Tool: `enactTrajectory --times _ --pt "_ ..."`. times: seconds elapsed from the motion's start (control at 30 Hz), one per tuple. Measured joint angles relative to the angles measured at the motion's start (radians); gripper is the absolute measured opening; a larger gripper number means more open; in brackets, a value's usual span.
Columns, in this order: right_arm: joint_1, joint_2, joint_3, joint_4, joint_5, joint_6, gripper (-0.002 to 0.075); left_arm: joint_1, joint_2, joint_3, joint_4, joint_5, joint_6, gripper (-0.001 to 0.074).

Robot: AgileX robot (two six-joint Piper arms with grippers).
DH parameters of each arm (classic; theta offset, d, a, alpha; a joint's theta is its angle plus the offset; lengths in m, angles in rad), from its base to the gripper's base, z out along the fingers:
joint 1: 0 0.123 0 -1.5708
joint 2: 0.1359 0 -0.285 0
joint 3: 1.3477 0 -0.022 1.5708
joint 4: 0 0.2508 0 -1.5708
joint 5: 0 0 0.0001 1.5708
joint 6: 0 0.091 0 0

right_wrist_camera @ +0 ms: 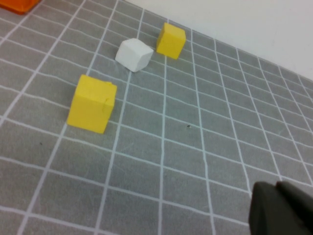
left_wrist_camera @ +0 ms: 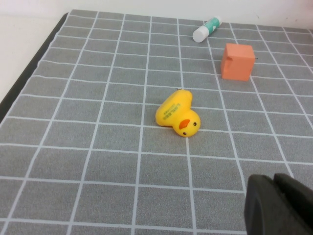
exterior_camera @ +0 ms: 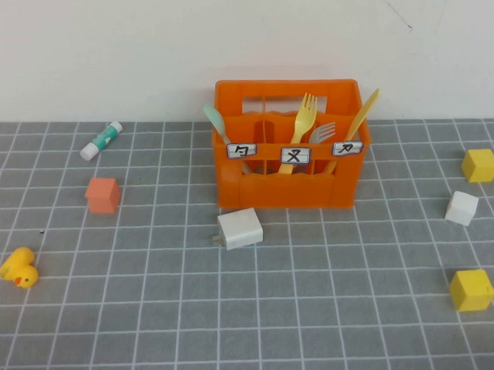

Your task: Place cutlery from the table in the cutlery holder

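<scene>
The orange cutlery holder (exterior_camera: pixel 284 187) stands at the back middle of the grey tiled table (exterior_camera: pixel 307 319). Inside it the cutlery stands upright: a pale green spoon (exterior_camera: pixel 215 122) on the left, a yellow fork (exterior_camera: pixel 304 122) in the middle, a grey fork (exterior_camera: pixel 321 134) beside it and a yellow knife (exterior_camera: pixel 361 116) on the right. Neither arm shows in the high view. My left gripper (left_wrist_camera: pixel 274 179) hangs shut and empty over bare tiles near a yellow duck (left_wrist_camera: pixel 178 115). My right gripper (right_wrist_camera: pixel 276 186) is shut and empty over tiles near a yellow cube (right_wrist_camera: pixel 92 104).
A white block (exterior_camera: pixel 239 228) lies just in front of the holder. On the left are a white-and-green tube (exterior_camera: pixel 101 139), an orange-pink cube (exterior_camera: pixel 103 194) and the duck (exterior_camera: pixel 19 268). On the right sit two yellow cubes (exterior_camera: pixel 480 165) (exterior_camera: pixel 472 290) and a white cube (exterior_camera: pixel 462 207).
</scene>
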Motion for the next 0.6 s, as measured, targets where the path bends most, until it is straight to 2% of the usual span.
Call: enactTrajectory --times 0.6 --pt "0.0 0.0 -0.002 0.009 0.008 0.002 -0.0001 0.0 0.0 0.0 0.0 0.0 0.0 -0.0001"
